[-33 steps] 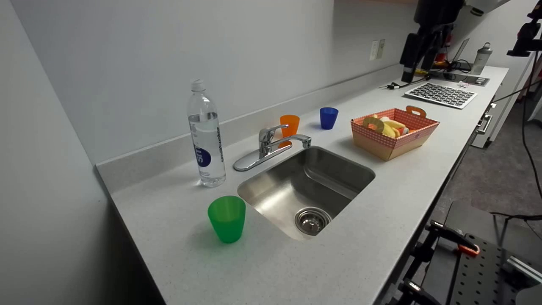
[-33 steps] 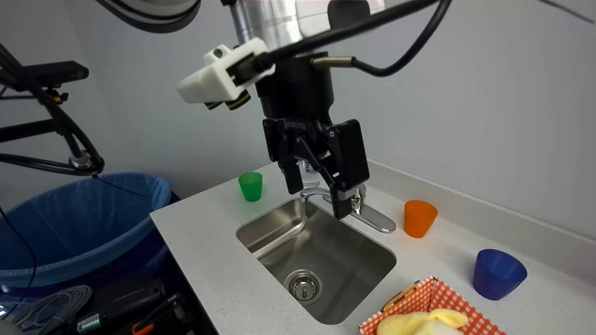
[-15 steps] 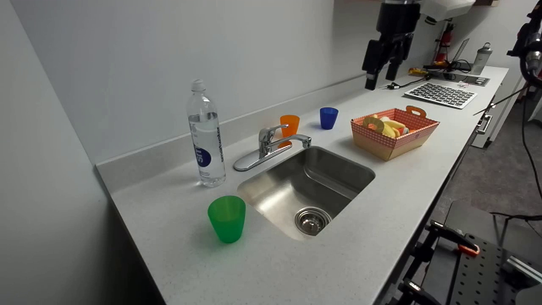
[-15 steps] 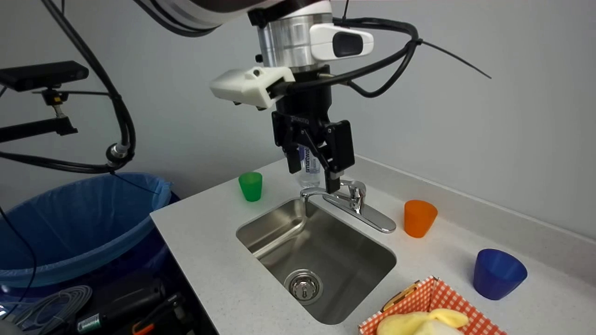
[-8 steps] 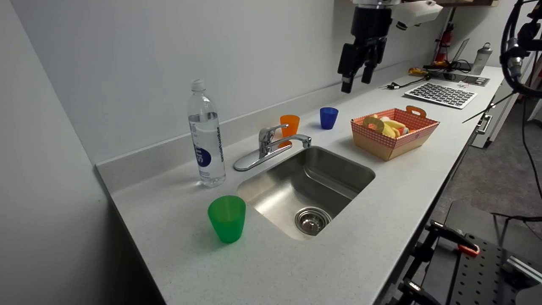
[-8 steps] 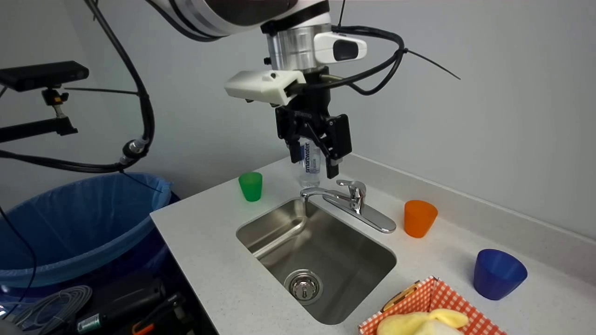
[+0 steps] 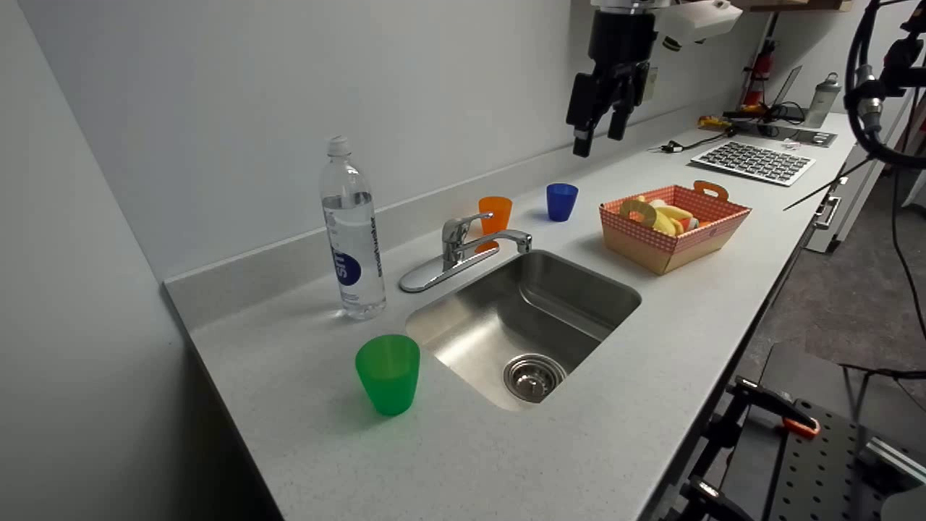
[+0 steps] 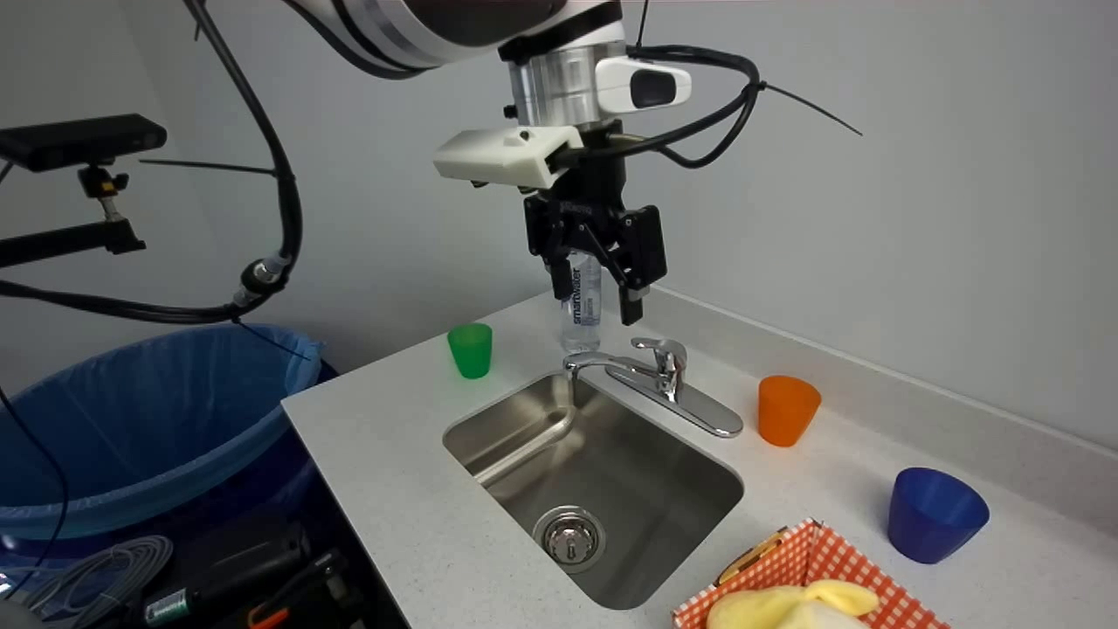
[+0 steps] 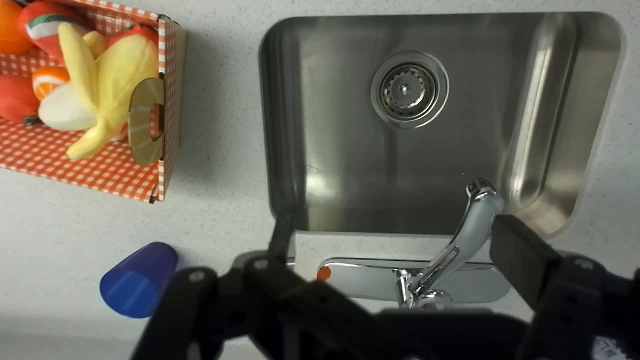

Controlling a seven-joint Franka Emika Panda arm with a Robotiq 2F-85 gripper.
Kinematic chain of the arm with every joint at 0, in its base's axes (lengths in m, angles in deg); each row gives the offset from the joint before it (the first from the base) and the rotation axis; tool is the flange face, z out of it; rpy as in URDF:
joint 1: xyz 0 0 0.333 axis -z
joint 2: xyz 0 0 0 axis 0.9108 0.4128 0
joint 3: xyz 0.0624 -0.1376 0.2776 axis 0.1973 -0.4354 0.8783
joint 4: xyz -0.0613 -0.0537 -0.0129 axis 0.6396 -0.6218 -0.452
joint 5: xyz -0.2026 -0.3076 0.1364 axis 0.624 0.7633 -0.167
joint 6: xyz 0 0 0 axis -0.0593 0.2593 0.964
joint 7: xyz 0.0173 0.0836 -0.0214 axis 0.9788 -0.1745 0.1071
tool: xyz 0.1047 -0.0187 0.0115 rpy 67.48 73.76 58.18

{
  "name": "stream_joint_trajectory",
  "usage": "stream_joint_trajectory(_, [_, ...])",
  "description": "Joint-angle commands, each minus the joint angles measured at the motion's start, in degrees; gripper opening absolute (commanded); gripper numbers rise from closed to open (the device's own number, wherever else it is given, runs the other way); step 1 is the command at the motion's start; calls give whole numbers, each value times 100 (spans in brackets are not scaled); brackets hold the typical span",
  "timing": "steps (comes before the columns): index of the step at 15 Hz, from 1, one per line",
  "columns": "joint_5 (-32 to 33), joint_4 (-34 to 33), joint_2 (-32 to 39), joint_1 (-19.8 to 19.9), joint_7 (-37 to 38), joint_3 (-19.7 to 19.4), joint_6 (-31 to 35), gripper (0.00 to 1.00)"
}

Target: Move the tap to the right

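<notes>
pincer (image 8: 596, 301) stands wide, its fingers (image 8: 631, 310) parted, with nothing held. tap (image 9: 452, 257) stands on the worktop (image 9: 225, 210) just beside the sink (image 9: 345, 165), at the sink's 6 o'clock edge in the wrist view.

governing relation: the tap lies below the pincer and apart from it. in an exterior view the tap (image 8: 671, 371) bears 5 o'clock from the pincer; in an exterior view the tap (image 7: 453, 250) bears 8 o'clock from the pincer (image 7: 599, 141). in the wrist view the spout (image 9: 472, 222) appears within the finger gap, toward 3 o'clock from its centre, close to the finger on that side; height separates the two. only one arm (image 8: 550, 92) is shown, so no choice of arm arises.

tap alignment: in the wrist view the spout's long axis runs from 7 o'clock at the root to 1 o'clock at the tip, over the sink. the base (image 9: 365, 280) runs 9 to 3 o'clock, roughly parallel to the line across the fingers; the spout crosses that line at a steep slant. in an exterior view the spout (image 8: 603, 358) points between 9 and 10 o'clock.

next move, by judgement: descend, then swing the spout about its root. whose right is meant cannot be told.
</notes>
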Motion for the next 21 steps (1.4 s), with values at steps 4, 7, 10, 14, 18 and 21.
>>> stream_joint_trajectory(4, [0, -11, 1, -4, 1, -3, -14, 100])
stream_joint_trajectory(7, [-116, -83, 166, -64, -36, 16, 100, 100])
stream_joint_trajectory(10, [-202, -156, 391, -142, -20, 80, 275, 100])
stream_joint_trajectory(14, [-398, -190, 765, -305, 6, 229, 627, 100])
stream_joint_trajectory(18, [-577, -326, 1254, -441, 52, 378, 926, 100])
stream_joint_trajectory(21, [-734, -611, 1680, -513, 86, 474, 1007, 100])
